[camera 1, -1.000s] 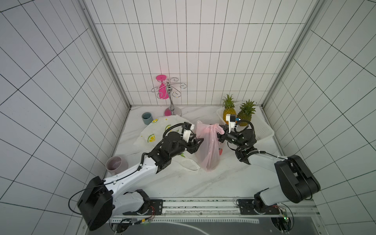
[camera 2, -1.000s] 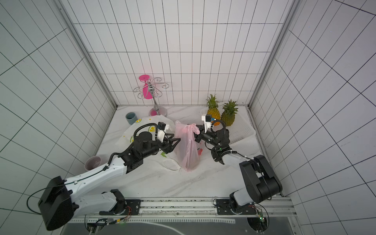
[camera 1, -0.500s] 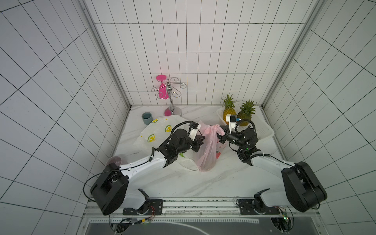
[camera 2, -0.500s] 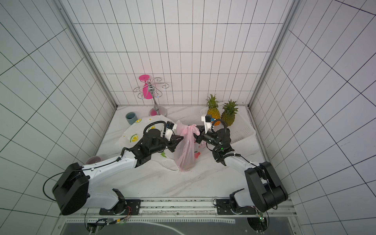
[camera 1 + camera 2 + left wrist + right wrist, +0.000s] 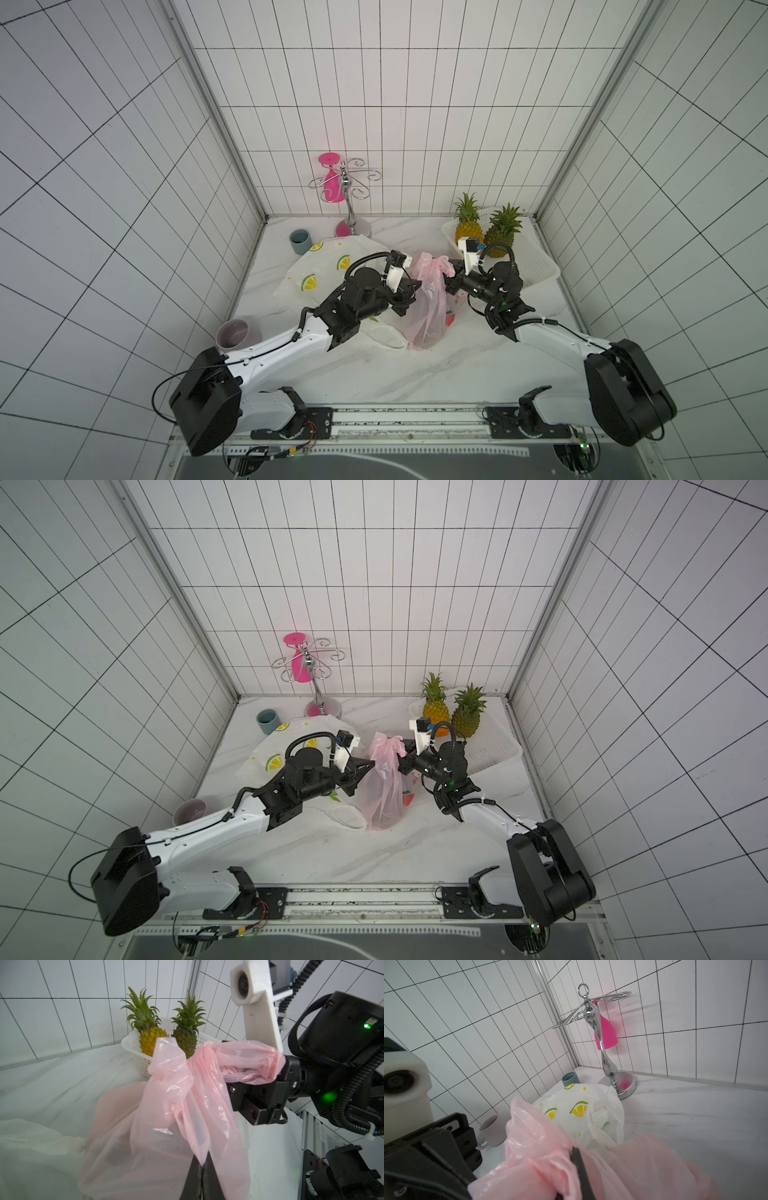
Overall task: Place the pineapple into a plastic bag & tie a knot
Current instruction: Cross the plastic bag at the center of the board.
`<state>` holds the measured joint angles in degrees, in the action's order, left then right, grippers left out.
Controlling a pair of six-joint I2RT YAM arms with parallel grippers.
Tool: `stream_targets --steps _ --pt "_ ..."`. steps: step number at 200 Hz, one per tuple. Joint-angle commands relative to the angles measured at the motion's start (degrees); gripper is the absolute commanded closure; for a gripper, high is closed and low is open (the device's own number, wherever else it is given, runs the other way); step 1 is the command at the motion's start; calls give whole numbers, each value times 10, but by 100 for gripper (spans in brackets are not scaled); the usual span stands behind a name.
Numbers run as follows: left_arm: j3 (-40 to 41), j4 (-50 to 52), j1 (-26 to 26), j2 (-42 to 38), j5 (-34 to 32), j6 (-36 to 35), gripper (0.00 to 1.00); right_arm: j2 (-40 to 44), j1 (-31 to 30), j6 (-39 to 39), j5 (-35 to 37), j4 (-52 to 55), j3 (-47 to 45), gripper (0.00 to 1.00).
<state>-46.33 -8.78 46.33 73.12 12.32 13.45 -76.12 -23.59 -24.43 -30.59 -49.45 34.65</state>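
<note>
A pink plastic bag (image 5: 428, 307) (image 5: 384, 787) stands upright mid-table, its top bunched. My left gripper (image 5: 415, 286) (image 5: 202, 1164) is shut on a fold of the bag's film on its left side. From the other side, my right gripper (image 5: 449, 279) (image 5: 571, 1153) is shut on the bunched handle at the bag's top. A dark form shows through the film low in the bag; I cannot tell what it is. Two pineapples, one yellow (image 5: 468, 226) (image 5: 151, 1041) and one green (image 5: 500, 232) (image 5: 186, 1043), stand in a white basket (image 5: 536, 266) at the back right.
A white lemon-print bag (image 5: 328, 270) lies crumpled behind my left arm. A blue-grey cup (image 5: 300, 242) and a chrome stand (image 5: 352, 208) with a pink glass (image 5: 332, 191) are at the back. A mauve mug (image 5: 232, 334) sits by the left wall.
My left gripper, open beside the bag a second ago, has moved in and shut on the pink film. The right gripper has kept its hold on the handle.
</note>
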Motion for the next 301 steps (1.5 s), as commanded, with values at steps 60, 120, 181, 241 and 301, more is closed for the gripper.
stream_targets --steps 60,120,181,241,301 --pt "61 -89 28 19 50 58 100 -88 1 -311 10 -423 8 100" --pt "83 -115 34 63 87 62 100 -77 11 -376 -35 -440 22 100" --pt "75 -24 33 -39 -34 48 75 -66 9 -366 -106 -396 42 100" --pt "66 59 27 -163 -196 -46 46 -68 9 -368 -143 -392 55 100" --pt "1 53 -5 -57 -120 -95 39 -63 9 -360 -156 -369 57 100"
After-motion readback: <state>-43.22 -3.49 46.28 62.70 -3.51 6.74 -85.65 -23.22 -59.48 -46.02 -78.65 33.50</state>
